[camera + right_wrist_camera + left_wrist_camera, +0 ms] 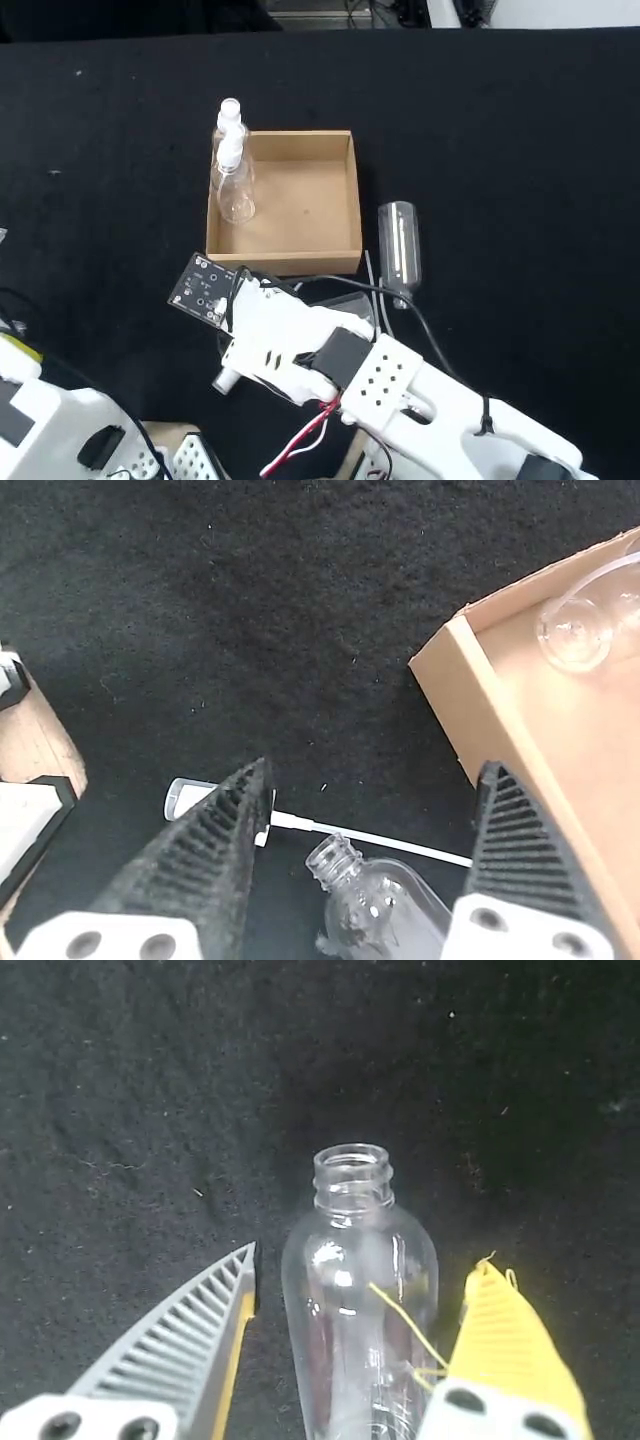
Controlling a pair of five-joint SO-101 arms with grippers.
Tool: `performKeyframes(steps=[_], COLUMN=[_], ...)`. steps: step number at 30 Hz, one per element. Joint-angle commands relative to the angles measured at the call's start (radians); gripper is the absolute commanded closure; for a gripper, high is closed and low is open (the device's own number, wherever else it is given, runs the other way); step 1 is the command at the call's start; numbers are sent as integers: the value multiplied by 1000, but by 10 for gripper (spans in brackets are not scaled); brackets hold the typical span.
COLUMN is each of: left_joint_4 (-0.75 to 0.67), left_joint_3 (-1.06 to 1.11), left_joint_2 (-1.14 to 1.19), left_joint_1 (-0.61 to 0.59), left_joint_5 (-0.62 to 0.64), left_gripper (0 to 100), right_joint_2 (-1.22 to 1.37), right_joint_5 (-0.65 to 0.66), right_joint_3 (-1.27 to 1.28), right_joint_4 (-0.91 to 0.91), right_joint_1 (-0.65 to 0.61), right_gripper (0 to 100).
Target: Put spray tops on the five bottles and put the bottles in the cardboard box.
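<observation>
- So far, two capped bottles (237, 195) are seen standing inside the cardboard box (285, 262), along the side wall farthest from the open bottles. One white top rises above the box's far edge.
- Two of the five are therefore judged done, and three bottles have yet to be capped and boxed.
- A first open bottle (399, 240) is laid on the black cloth (520, 150) just beside the box's opposite side wall, apart from it and touched by neither arm.
- A second open bottle (375, 905) is found just in front of the box's near wall. A loose spray top (185, 798) lies beside its neck, with the thin dip tube stretched across the cloth past the mouth.
- The right gripper (377, 770) is held above that pair, its fingers spread wide and nothing grasped.
- A third open bottle (355, 1290) is flanked by the left gripper (365, 1258), with the fingers parted to either side of its body.
- A gap is seen at the grey finger, so no firm hold is judged to be made. Contact at the yellow finger cannot be told, nor can this bottle's place relative to the box.
- Fitting the loose top onto the second bottle is judged the step in hand.
</observation>
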Motion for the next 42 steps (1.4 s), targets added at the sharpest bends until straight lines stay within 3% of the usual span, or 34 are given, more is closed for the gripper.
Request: performKeyframes(steps=[1, 20, 42], left_joint_4=[-6, -18, 6], left_joint_3=[2, -48, -64], left_joint_2=[-6, 103, 21], left_joint_1=[-1, -44, 2], left_joint_5=[12, 14, 6], left_gripper=[765, 766, 766], right_joint_2=[-21, -21, -21], right_joint_5=[-2, -2, -2], right_joint_3=[-4, -4, -4], right_joint_4=[-26, -26, -26], right_joint_1=[-12, -12, -12], right_gripper=[704, 704, 704])
